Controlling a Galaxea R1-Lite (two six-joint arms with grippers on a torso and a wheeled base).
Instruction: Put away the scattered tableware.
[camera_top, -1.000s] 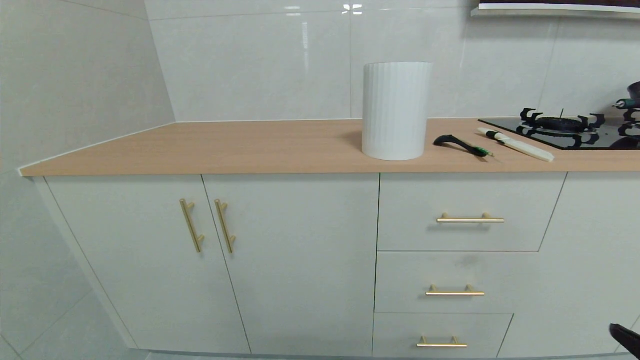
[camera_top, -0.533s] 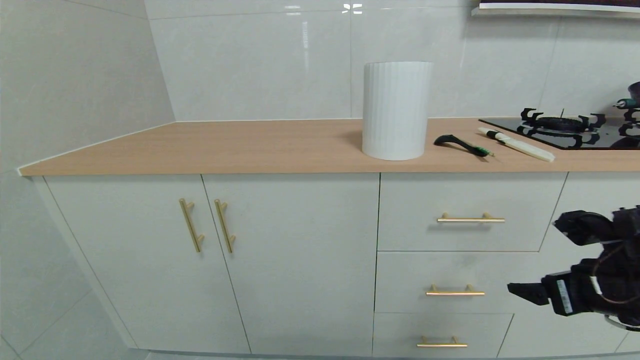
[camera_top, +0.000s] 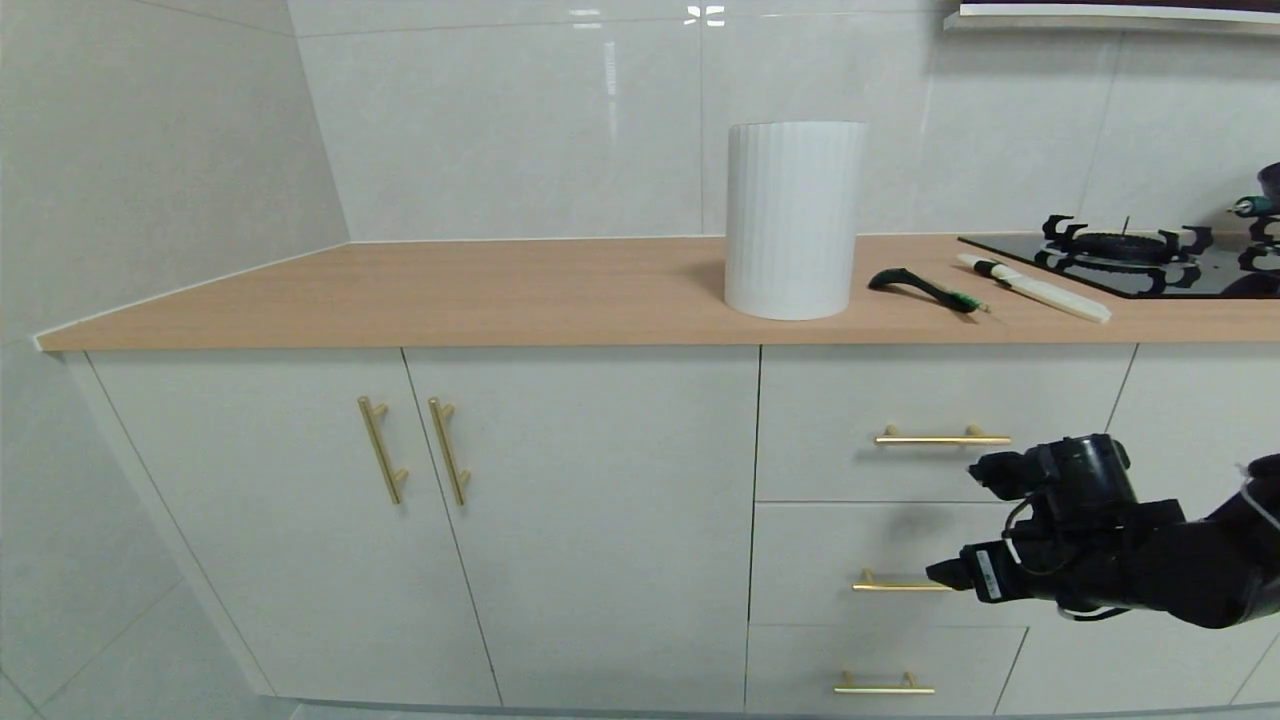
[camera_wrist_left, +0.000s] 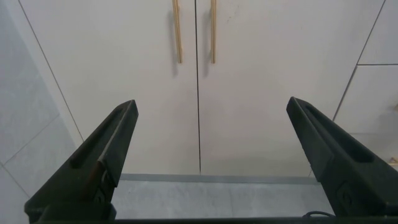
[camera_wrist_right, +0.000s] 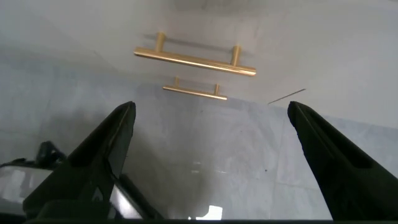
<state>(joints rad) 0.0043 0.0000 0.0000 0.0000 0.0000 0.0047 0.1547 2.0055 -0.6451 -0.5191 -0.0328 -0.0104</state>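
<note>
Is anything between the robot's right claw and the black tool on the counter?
Yes. The right gripper is low, before the drawers, so the counter edge lies between it and the black tool. Up on the counter nothing blocks it.

The middle drawer handle was seen just beside the right gripper, with the top drawer handle above it and the bottom drawer handle below. The double cabinet doors were found well to its left, and the gas hob high above it on the wooden countertop.
</note>
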